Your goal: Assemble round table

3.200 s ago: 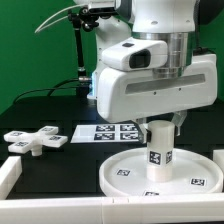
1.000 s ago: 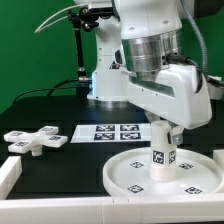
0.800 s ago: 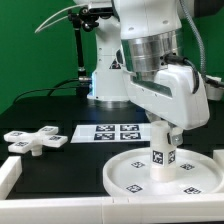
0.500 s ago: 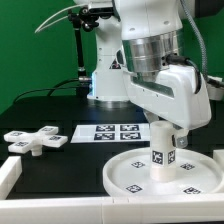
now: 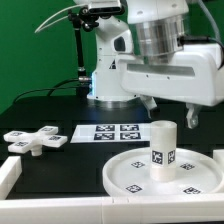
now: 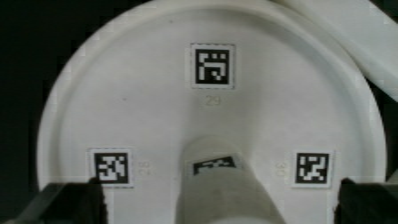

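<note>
- My hand [image 5: 170,111] has let go of the leg [image 5: 162,150] and risen clear above the disc [image 5: 124,178], fingers spread wide with nothing between them.
- The leg stands upright on its own at the middle of the disc, where a moment ago I was clamped around it.
- The disc lies flat on the surface [image 5: 45,112]. The cross base [image 5: 35,140] sits well apart from the disc, toward the exterior view's left.
- My reading: the leg looks seated, and the cross base is the part left to fetch.
</note>
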